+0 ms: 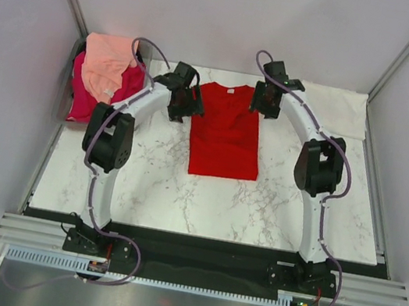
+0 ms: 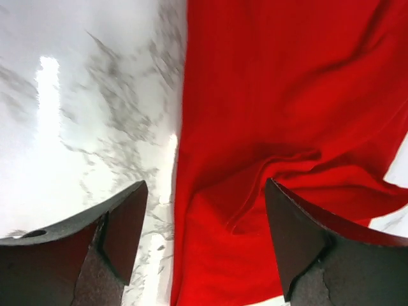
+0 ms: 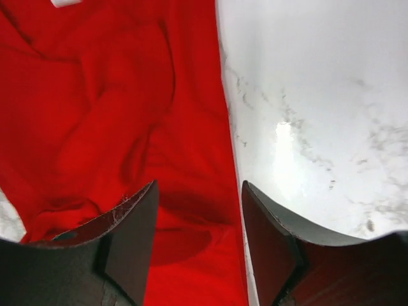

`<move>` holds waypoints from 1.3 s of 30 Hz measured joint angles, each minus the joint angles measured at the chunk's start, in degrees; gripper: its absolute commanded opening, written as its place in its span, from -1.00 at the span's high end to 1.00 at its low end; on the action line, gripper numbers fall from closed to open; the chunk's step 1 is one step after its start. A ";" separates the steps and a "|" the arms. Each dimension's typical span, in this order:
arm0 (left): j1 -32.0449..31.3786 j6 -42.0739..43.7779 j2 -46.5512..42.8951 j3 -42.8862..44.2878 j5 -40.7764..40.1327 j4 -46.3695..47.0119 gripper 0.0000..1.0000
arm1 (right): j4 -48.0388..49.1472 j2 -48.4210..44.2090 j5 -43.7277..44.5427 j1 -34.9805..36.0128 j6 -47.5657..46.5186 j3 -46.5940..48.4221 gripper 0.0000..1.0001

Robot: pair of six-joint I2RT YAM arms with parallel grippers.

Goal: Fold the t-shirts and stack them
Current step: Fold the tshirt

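A bright red t-shirt lies on the marble table with both sides folded in, forming a tall rectangle, its neck with a white tag at the far end. My left gripper is open over its left edge near the shoulder; the red cloth's edge runs through the gap between the jaws. My right gripper is open over the right edge near the other shoulder, above red cloth. A peach t-shirt lies on a magenta-pink one at the far left. A cream-white t-shirt lies flat at the far right.
The marble table runs to a black front strip with the arm bases. Grey walls close in left, right and behind. The left arm's elbow stands beside the pink pile.
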 measured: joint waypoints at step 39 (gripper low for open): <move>-7.78 -1.81 -29.20 -44.02 10.73 14.84 -0.46 | 26.01 -37.11 -14.80 1.95 1.79 -68.19 -0.03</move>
